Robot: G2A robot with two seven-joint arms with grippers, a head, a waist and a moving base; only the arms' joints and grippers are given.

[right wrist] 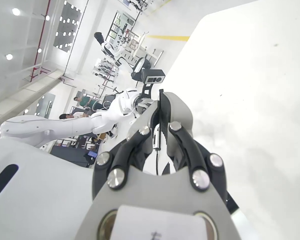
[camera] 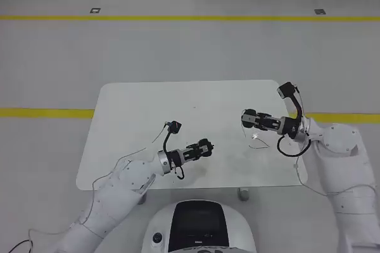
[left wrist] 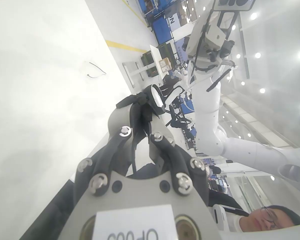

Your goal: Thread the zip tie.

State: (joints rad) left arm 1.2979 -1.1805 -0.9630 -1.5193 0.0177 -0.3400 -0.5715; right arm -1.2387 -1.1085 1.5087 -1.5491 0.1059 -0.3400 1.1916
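A thin dark zip tie [camera: 260,141] lies bent into an open curve on the white table [camera: 145,114], near the right side; it also shows as a small loop [left wrist: 96,72] on the tabletop in the left wrist view. My right gripper [camera: 245,117] hovers just beyond the zip tie towards the table's middle, fingers shut [right wrist: 162,94] on another thin dark zip tie. My left gripper [camera: 209,147] is over the front middle of the table, well to the left of the zip tie, shut [left wrist: 137,99] and holding nothing I can see.
The table has rounded corners, and its front edge [camera: 177,187] runs just below the left gripper. Bare tabletop spreads to the left and the back. A tiny dark speck [camera: 194,107] sits near the table's centre.
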